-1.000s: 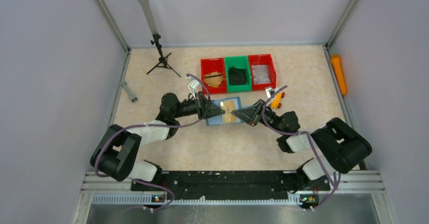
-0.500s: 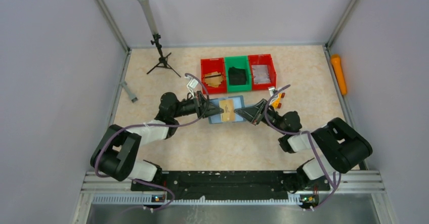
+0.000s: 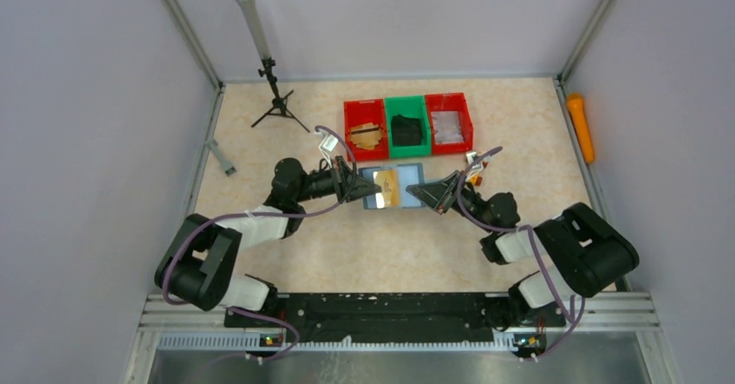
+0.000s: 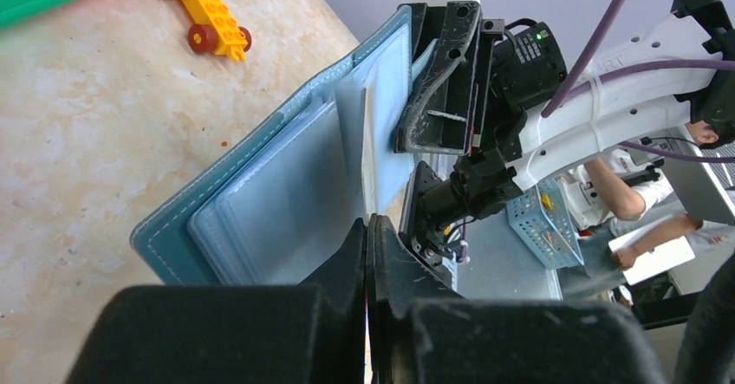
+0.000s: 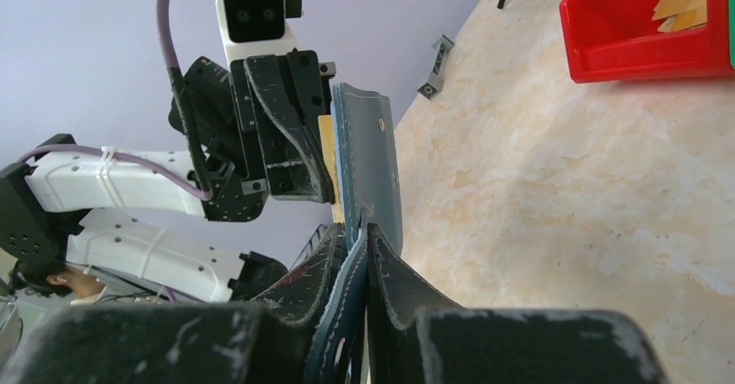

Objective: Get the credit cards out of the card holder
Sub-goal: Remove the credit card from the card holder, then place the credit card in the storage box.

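My left pincer (image 3: pixel 364 186) is pressed fully closed at the 9 o'clock edge of the holder (image 3: pixel 409 174), and my right pincer (image 3: pixel 416 193) is nipped narrow on its 3 o'clock edge. From above, the holder is spread open between them near the middle of the table (image 3: pixel 347 245). A gold card (image 3: pixel 390 187) shows inside it, and three bins (image 3: pixel 406 100) stand at its 12 o'clock.

From my left wrist, my fingertips meet on the gold card's edge among the holder's sleeves. The right pincer grips the far cover at 1 o'clock. The covers splay in a V, and I cannot tell if the low corner touches the table.

From my right wrist, the teal cover is clamped between my fingers. The card's tan edge stands at 11 o'clock, just beside the left pincer.

I judge the holder light and floppy, with soft stitched covers and slick sleeves that bend rather than resist. The card looks stiff, thin and likely slippery. Best hold: right on the cover's edge, left on the card's bare edge, pulling straight along the sleeve
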{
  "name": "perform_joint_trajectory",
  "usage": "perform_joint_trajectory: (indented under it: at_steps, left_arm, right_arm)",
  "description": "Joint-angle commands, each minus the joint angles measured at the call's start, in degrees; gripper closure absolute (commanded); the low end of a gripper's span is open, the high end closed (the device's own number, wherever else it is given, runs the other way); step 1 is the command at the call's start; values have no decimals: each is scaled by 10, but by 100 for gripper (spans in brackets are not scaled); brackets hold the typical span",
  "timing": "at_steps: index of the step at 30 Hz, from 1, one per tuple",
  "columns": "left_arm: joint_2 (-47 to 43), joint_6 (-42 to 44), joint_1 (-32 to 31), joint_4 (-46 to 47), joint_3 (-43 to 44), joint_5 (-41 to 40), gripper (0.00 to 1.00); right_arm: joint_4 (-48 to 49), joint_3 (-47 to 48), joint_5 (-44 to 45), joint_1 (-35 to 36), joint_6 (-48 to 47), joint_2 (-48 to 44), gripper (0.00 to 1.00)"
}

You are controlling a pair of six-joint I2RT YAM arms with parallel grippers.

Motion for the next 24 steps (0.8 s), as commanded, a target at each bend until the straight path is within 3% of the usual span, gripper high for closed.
perform_joint_trajectory:
  at_steps: [1, 12, 24]
  left_arm:
    - [-23, 14, 4, 13, -3, -7, 100]
    - [-28, 20, 6, 2, -4, -12, 100]
    - [-32, 23, 6, 3, -6, -12, 100]
  right_arm:
    - [114, -5, 14, -8, -10, -22, 100]
    - [57, -33, 83, -20, -39, -72, 100]
    - [-199, -42, 218, -23, -125, -204, 100]
